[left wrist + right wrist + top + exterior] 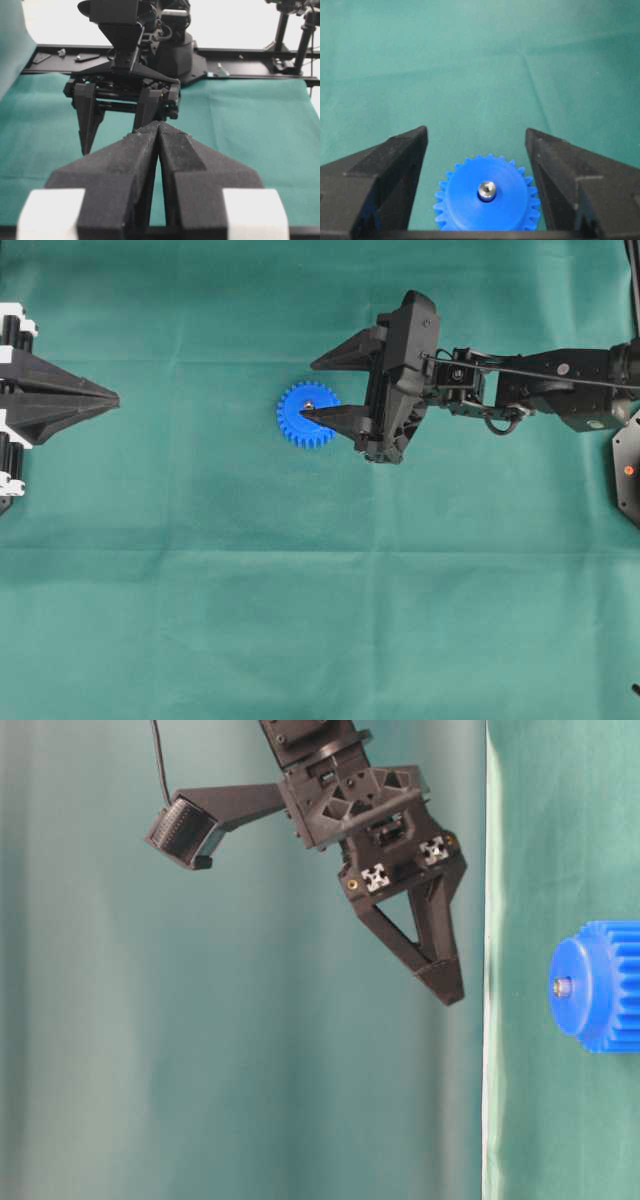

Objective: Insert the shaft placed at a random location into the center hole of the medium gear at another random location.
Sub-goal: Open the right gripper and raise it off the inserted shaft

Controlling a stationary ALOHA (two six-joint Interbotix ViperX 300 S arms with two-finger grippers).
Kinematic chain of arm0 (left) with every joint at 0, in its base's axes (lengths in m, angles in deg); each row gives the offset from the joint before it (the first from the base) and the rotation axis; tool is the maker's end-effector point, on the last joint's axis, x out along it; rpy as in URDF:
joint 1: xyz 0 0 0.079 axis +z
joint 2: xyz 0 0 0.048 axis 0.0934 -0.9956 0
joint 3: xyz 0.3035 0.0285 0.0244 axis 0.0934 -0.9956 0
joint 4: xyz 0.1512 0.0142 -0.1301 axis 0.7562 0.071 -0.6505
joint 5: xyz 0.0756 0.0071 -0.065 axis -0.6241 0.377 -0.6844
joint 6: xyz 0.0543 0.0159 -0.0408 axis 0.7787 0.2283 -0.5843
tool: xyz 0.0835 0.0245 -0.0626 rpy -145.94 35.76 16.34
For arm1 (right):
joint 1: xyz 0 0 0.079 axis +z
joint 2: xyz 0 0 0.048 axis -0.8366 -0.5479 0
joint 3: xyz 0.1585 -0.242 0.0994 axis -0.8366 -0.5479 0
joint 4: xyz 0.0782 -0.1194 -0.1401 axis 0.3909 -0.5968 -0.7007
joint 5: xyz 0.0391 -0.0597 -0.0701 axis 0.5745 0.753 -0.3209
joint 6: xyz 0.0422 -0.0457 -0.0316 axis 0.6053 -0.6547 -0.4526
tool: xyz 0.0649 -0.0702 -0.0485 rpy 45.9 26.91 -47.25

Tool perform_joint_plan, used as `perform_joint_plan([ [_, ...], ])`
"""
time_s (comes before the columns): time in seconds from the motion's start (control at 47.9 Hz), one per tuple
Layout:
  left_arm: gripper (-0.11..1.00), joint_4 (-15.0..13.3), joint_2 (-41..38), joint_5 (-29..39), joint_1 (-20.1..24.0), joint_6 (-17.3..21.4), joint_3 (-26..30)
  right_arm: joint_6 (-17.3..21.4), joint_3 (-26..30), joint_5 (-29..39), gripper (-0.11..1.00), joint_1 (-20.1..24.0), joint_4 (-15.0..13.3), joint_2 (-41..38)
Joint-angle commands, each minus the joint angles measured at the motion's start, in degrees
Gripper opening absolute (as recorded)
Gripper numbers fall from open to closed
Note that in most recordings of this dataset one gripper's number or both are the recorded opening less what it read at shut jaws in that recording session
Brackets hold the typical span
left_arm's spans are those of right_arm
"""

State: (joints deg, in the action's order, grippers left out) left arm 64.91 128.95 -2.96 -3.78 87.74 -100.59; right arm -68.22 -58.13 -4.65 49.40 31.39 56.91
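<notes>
The blue medium gear (300, 425) (470, 205) lies flat on the green cloth. The silvery shaft (309, 404) (487, 190) (563, 987) stands upright in its center hole (487, 200), with the shiny round end poking above the hub. My right gripper (308, 390) (476, 132) hangs above the gear, open, one finger to each side, holding nothing. In the table-level view it (445, 982) is clear of the gear (600, 985). My left gripper (115, 397) (159, 124) rests at the far left, shut and empty.
Green cloth (320, 590) covers the whole table. The right arm (540, 385) stretches in from the right edge, beside a black base plate (628, 470). In the left wrist view, a black frame rail (250, 52) runs along the far table edge.
</notes>
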Motion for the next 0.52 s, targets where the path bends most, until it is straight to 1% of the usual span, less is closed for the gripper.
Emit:
perform_joint_plan([
  [0.0,0.0,0.0,-0.4,-0.3,0.2,0.0,0.9,0.4,0.0,0.2,0.8,0.2,0.0,1.9],
  [0.146,0.0,0.1,-0.4,-0.3,0.1,-0.1,0.8,0.4,-2.9,-0.4,0.8,0.1,0.0,4.1],
  [0.501,0.0,0.1,-0.4,-0.3,0.1,-0.1,0.8,0.4,-10.5,-0.1,0.8,0.1,0.1,12.3],
])
